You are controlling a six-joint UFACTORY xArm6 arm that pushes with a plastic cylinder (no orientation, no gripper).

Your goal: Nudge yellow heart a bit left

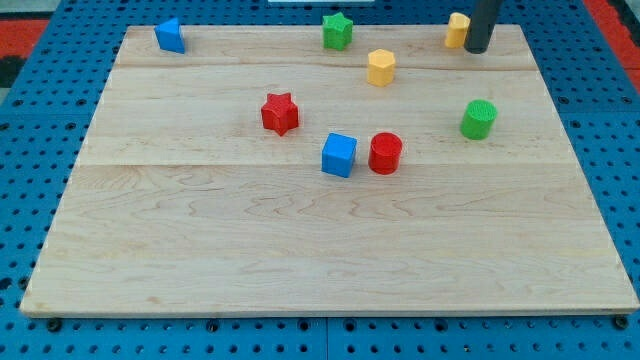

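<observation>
The yellow heart (456, 30) lies at the view's top right, near the board's top edge; its shape is partly hidden by the rod. My tip (477, 49) stands against the heart's right side, touching or nearly touching it. A second yellow block, a hexagon (381, 67), lies below and to the left of the heart.
On the wooden board (300, 260) there are also a green star (338, 31) at the top middle, a blue block (170, 35) at the top left, a red star (280, 113), a blue cube (339, 155), a red cylinder (385, 153) and a green cylinder (479, 119).
</observation>
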